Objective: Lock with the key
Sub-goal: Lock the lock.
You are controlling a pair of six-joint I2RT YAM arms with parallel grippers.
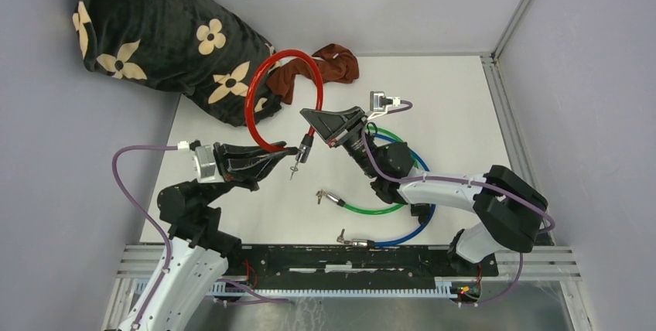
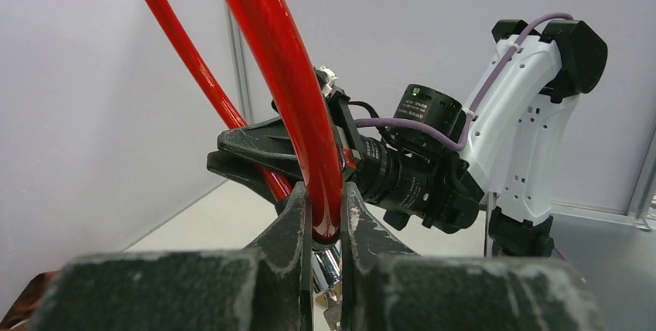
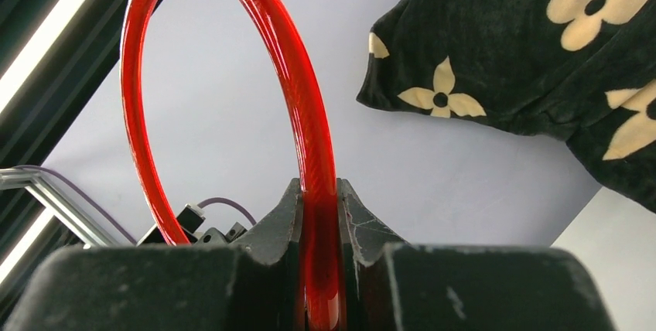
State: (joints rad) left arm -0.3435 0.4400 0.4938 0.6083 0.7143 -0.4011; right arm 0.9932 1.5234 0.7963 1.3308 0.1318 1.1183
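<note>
**Both arms on the lock.** Your grippers held the red cable lock point(image 3: 300, 103) above the table point(image 1: 456, 114). The left gripper point(image 2: 326, 223) was clamped on one cable end, just above its metal tip point(image 2: 328, 269). The right gripper point(image 3: 319, 215) was clamped on the other. The ends met between the fingertips, the loop arching away. What appeared to be the key point(image 1: 294, 169) hung just below, nearer the left arm.

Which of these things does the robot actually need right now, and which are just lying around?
In use: red cable lock, its key, left gripper, right gripper.
Lying about: green cable lock, blue cable lock, brown cloth, black flowered blanket.
</note>
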